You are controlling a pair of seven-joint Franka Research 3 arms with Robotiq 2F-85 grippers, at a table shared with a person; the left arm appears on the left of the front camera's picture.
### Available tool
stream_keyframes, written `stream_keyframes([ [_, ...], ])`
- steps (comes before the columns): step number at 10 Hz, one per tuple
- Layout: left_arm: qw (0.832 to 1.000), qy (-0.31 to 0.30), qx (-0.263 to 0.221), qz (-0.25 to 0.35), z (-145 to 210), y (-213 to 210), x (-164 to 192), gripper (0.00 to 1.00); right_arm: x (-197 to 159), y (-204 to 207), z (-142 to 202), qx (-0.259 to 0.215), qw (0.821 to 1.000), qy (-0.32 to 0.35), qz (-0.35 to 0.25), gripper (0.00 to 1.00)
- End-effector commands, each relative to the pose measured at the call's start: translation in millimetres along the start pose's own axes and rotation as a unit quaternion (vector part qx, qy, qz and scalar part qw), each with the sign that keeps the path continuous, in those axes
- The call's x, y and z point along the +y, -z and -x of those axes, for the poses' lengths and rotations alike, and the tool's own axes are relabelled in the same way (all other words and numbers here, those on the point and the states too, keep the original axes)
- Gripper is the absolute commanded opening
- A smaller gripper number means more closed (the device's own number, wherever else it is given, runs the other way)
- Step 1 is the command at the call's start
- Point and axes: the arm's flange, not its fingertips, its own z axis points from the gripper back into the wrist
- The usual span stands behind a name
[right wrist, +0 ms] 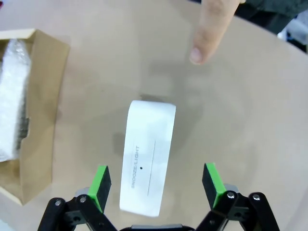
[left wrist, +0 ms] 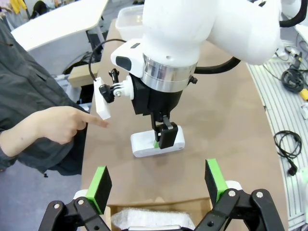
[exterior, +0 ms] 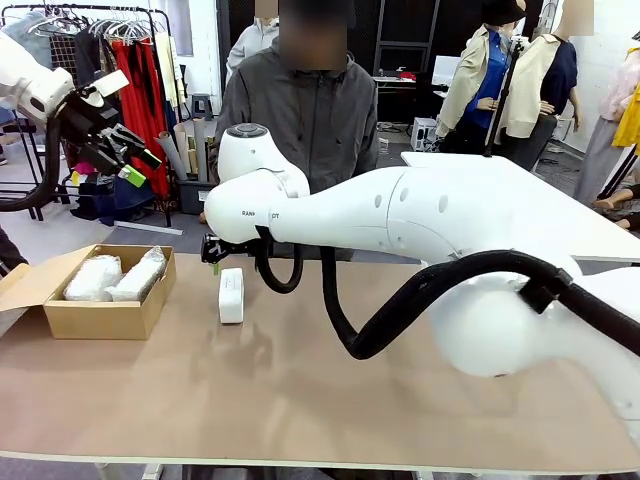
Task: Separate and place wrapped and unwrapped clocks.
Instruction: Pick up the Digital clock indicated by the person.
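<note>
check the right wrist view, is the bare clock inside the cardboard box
No, the bare clock lies on the table beside the cardboard box.

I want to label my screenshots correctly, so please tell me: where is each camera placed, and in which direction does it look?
Front view: sits between the arms, looks across the table at the person; both white arms show.
Left wrist view: raised over the cardboard box, looks down past the open left claw at the right claw above the unwrapped clock.
Right wrist view: looks straight down between the open right claw's pads at that clock.
Shared: all show the unwrapped clock; both wrist views show the person's pointing finger.
</note>
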Motion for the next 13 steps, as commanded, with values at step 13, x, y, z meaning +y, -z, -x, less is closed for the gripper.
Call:
stream_keyframes([
  [13, 1.0, 0.002, 0.002, 0.003, 0.5, -1.0, -2.3, 1.0, 4.1, 54.9, 9.0, 0.036, 0.999, 0.019, -0.014, 1.0],
])
